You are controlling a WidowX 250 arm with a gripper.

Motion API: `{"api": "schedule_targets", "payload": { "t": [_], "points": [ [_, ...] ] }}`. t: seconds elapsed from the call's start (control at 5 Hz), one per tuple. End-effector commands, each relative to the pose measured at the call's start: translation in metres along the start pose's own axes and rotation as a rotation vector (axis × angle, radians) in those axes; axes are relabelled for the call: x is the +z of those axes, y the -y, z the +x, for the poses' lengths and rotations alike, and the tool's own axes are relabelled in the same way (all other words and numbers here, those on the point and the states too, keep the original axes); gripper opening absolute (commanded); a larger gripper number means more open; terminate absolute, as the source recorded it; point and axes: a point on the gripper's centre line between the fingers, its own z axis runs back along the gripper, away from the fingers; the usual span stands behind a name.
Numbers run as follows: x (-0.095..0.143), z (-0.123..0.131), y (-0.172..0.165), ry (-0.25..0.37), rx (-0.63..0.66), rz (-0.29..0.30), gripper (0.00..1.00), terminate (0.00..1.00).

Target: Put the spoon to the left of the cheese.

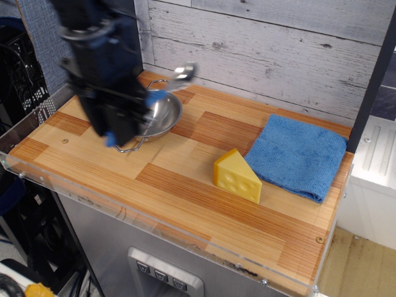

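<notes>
My gripper point(125, 119) is black and hangs over the left part of the wooden table point(185, 201), in front of the steel bowl. It is shut on the spoon point(184, 72), held in the air. The spoon's silver bowl sticks out up and to the right, and its blue handle runs down-left through the fingers, with the blue end showing below them. The yellow cheese wedge point(237, 176) sits on the table to the right of the gripper, well apart from it.
A round steel bowl with wire handles point(164, 114) stands partly hidden behind the gripper. A folded blue cloth point(298, 154) lies at the right. A grey plank wall and a dark post point(139, 31) close the back. A clear rail point(154, 226) lines the front edge.
</notes>
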Motion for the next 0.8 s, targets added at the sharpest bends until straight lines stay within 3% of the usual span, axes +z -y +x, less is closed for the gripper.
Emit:
{"api": "schedule_targets", "payload": {
  "t": [0.0, 0.2, 0.6],
  "points": [
    [-0.043, 0.009, 0.031, -0.063, 0.173, 0.113, 0.00, 0.00],
    [-0.073, 0.009, 0.033, -0.111, 0.203, 0.118, 0.00, 0.00],
    [-0.099, 0.009, 0.028, -0.141, 0.147, 0.112, 0.00, 0.00]
  ]
}}
